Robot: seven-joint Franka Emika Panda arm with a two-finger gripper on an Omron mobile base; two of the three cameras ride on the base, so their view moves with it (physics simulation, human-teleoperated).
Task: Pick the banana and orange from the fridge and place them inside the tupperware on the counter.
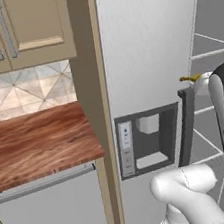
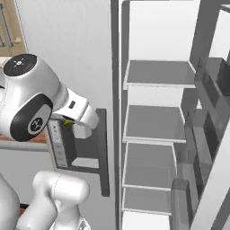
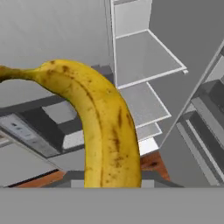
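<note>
- Left base view: the worktop (image 1: 37, 142) fills the middle left of the frame, its reddish-brown wood bare, with beige upper cabinets (image 1: 19, 28) at the upper left. The fridge (image 1: 146, 53) door stands in the centre, its dispenser recess (image 1: 148, 139) at centre low. At the right edge, just above the dark fridge handle (image 1: 187, 123), the brown stem end of the banana (image 1: 190, 79) pokes out from behind the white arm.
- Right base view: the fridge's open interior takes the right half, with grey shelves (image 2: 155, 123) stacked one above another. In the left centre, a sliver of yellow banana (image 2: 68, 121) shows under the arm's wrist, in front of the dispenser recess (image 2: 76, 155).
- Hand view: the banana (image 3: 105, 131) rises from bottom centre and curves to the upper left, spotted brown. The pincer is clamped on it, its tips showing on either side of the fruit. Fridge shelves (image 3: 144, 57) lie at the upper right.
</note>
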